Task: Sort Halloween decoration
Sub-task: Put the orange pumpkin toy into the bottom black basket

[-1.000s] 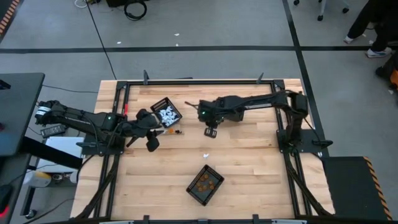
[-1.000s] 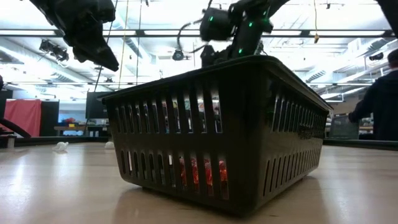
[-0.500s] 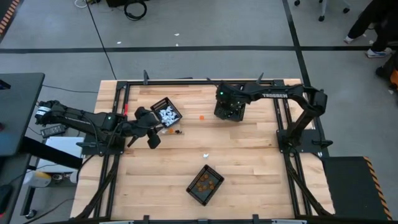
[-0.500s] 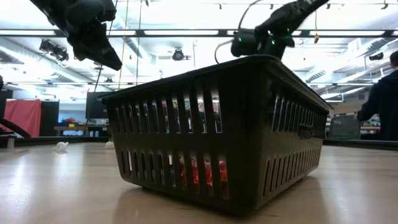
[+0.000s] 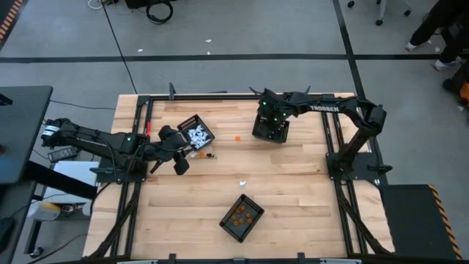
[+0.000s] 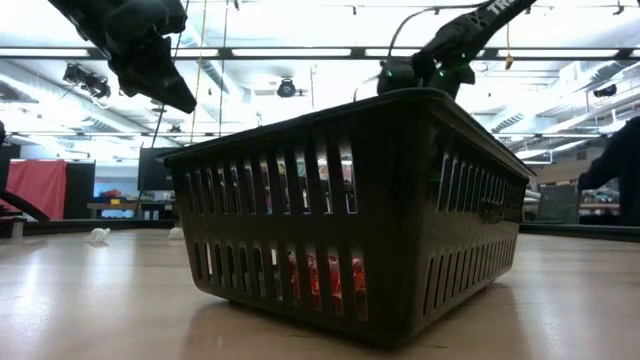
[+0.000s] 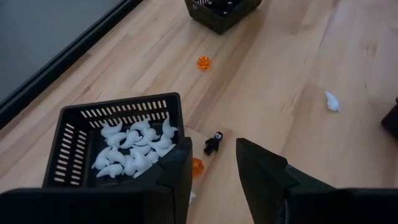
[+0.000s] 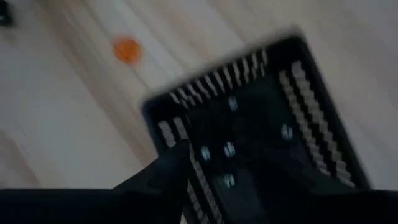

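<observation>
Left fingers (image 7: 211, 180) apart, black figure (image 7: 213, 143) just ahead; right fingers (image 5: 272, 119) over black basket (image 5: 269, 131), spread unclear.

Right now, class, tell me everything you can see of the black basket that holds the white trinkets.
The basket of white trinkets is a small black rectangular tub that looks like plastic, its walls cut with narrow vertical slots. It sits upright on the wooden table, turned at an angle to the table's edges, toward the far left part. A heap of small white ghost-like trinkets fills much of its floor. The left gripper hangs just beside one corner, jaws apart, with a black figure and an orange piece on the wood nearby.
</observation>
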{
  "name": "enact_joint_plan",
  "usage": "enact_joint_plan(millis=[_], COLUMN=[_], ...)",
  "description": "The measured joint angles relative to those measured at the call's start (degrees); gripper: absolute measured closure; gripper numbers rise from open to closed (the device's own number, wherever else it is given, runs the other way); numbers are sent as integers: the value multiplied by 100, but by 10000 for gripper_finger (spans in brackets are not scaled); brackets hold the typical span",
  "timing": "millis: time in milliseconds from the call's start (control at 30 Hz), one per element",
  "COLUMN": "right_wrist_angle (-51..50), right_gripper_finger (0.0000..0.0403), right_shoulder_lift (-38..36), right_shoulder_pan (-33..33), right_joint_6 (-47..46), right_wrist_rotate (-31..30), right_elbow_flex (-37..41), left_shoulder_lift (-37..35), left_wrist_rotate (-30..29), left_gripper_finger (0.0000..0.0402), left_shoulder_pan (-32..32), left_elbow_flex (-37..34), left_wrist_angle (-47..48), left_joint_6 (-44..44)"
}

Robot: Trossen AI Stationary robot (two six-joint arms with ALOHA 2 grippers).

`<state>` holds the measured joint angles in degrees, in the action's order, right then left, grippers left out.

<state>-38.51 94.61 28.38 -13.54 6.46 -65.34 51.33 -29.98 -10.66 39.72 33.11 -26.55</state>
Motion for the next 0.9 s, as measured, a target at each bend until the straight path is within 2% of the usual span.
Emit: enact_joint_plan(millis=[133, 267, 400, 633, 900], right_wrist_angle=[152, 535, 362, -280, -1354], right_gripper_finger=[224, 226, 227, 223, 185], right_shoulder_lift=[0, 113, 815, 2223, 3432], right_shoulder_pan=[-429, -659, -740, -897, -876], right_joint_6=[196, 89, 113, 708, 924], right_wrist_rotate=[-509, -577, -327, -127, -153], right_elbow_flex=[-357, -701, -1339, -2829, -4032], left_shoulder_lift=[0, 0, 0, 1, 1], left_wrist_rotate=[2, 56, 67, 68, 68], left_gripper_finger=[269, 269, 269, 269, 269], left_shoulder_pan=[0, -1, 0, 0, -1], left_elbow_flex=[0, 0, 0, 0, 0], left_wrist_angle=[-7, -48, -57, -36, -31], left_joint_6=[-111, -134, -127, -136, -343])
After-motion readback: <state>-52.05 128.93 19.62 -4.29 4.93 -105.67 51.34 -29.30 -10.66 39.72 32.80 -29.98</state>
